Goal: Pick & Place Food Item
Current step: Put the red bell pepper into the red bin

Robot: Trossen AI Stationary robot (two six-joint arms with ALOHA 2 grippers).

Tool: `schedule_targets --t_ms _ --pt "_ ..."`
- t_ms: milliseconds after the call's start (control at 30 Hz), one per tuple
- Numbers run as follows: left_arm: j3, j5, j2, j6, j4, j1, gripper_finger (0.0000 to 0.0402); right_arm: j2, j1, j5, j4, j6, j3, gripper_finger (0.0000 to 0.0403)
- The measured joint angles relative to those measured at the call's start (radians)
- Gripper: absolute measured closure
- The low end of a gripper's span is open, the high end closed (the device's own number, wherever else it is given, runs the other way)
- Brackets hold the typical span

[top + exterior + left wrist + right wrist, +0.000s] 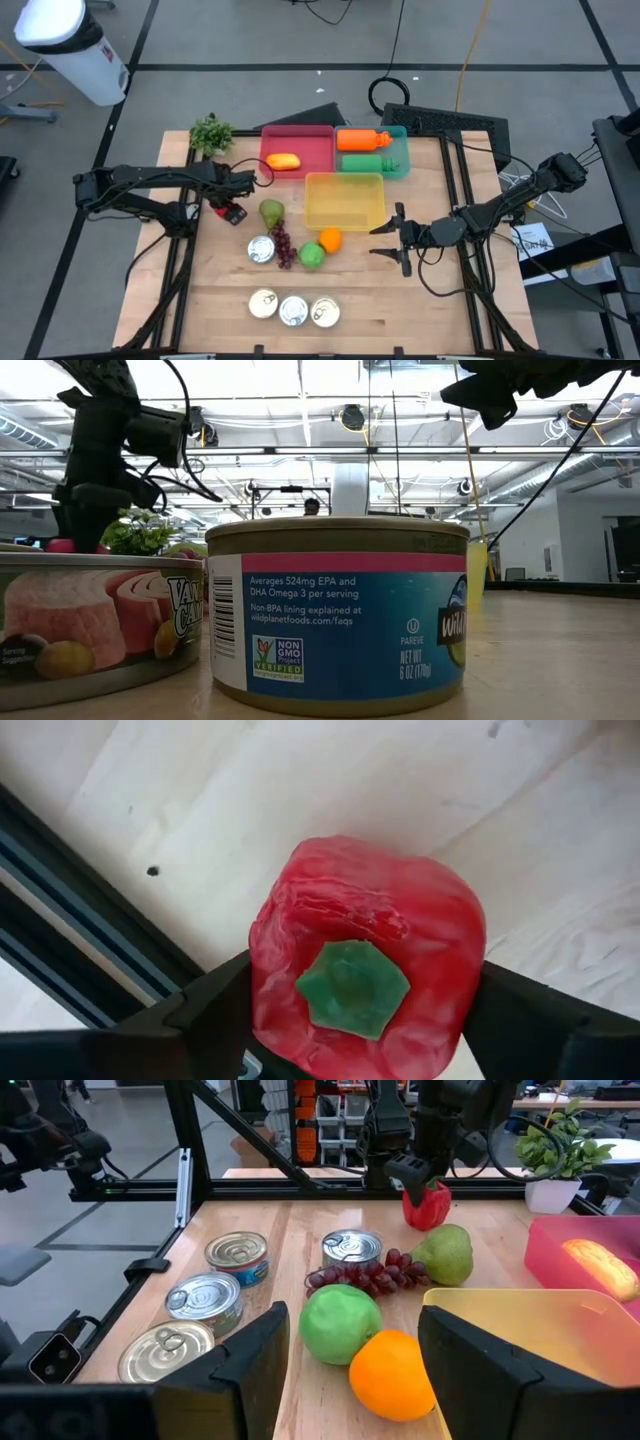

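Observation:
A red bell pepper [365, 955] with a green stem sits between the fingers of my left gripper [355, 1005], which is shut on it. In the high view this gripper [232, 208] is at the table's left, just left of a green pear [271, 212]. The right wrist view shows the pepper [427, 1204] under the left gripper, far across the table. My right gripper [388, 240] is open over bare wood right of an orange [330, 240], touching nothing. My left gripper pinches the red pepper between its two fingers [205, 1015], one on each side of the body [268, 982]. It comes from above, pointing down, and the green stem [350, 988] faces up toward the wrist. I cannot tell whether the pepper's bottom rests on the table.
A yellow bin [344, 200], a red bin [297, 150] with a yellow-orange item, and a teal bin [398, 160] with an orange bottle stand at the far middle. Grapes [283, 245], a green apple [312, 256], a can [262, 249] and three cans [293, 310] lie nearer. A small plant [211, 133] stands far left.

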Motion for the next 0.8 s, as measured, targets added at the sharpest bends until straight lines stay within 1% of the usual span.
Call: schedule_targets --t_ms 67,133,233,433,567,633,700,800 --pt "-0.002 -0.028 -0.01 -0.024 0.01 0.0 0.0096 0.0 0.0 0.0 0.0 0.0 0.0 0.0195" --pt "-0.003 -0.054 -0.023 -0.031 0.02 0.0 0.0112 0.0 0.0 0.0 0.0 0.0 0.0 0.0195" --pt "-0.003 -0.057 -0.04 -0.033 0.054 0.0 0.0141 0.0 0.0 0.0 0.0 0.0 0.0 0.0195" --pt "-0.003 -0.063 -0.092 -0.022 0.126 0.0 0.0142 0.0 0.0 0.0 0.0 0.0 0.0 0.0195" --pt "-0.003 -0.088 -0.135 -0.022 0.134 0.0 0.0119 0.0 0.0 0.0 0.0 0.0 0.0 0.0195" --pt "-0.003 -0.089 -0.156 -0.022 0.144 0.0 0.0115 0.0 0.0 0.0 0.0 0.0 0.0 0.0195" --pt "-0.003 -0.089 -0.173 -0.017 0.17 0.0 0.0119 0.0 0.0 0.0 0.0 -0.003 0.0 0.0195" --pt "-0.003 -0.089 -0.191 0.002 0.254 0.0 0.0135 0.0 0.0 0.0 0.001 -0.003 0.0 0.0195"
